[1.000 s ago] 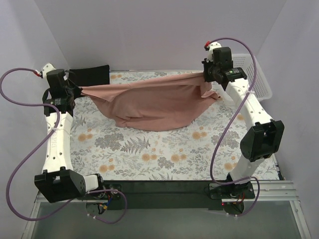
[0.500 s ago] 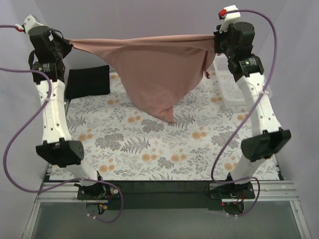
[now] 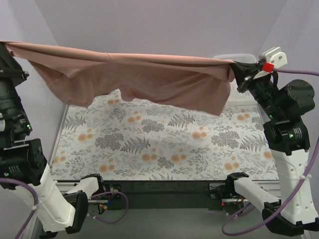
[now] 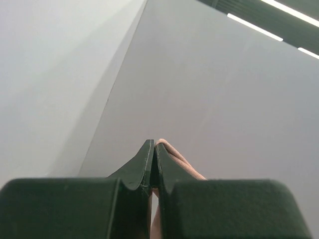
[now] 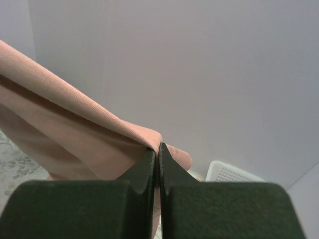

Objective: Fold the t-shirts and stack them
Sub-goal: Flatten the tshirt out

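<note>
The dusty pink t-shirt [image 3: 149, 77] hangs stretched wide in the air above the table, held by both arms. My left gripper [image 3: 5, 47] is shut on its left corner at the far left edge; in the left wrist view [image 4: 154, 147] a pink fold [image 4: 174, 157] sticks out beside the closed fingers. My right gripper [image 3: 237, 67] is shut on its right corner; in the right wrist view [image 5: 158, 149] the pink cloth [image 5: 65, 144] drapes left from the closed tips. The black t-shirt is hidden behind the hanging pink one.
The floral table cloth [image 3: 164, 144] covers the table below the shirt. The white lattice basket [image 3: 234, 57] stands at the back right, partly behind the right gripper, and shows in the right wrist view [image 5: 229, 173]. Purple-grey walls close in the sides and back.
Both arms have lifted higher and spread further apart. The pink t-shirt has risen off the table and pulled out into a wide taut sheet.
</note>
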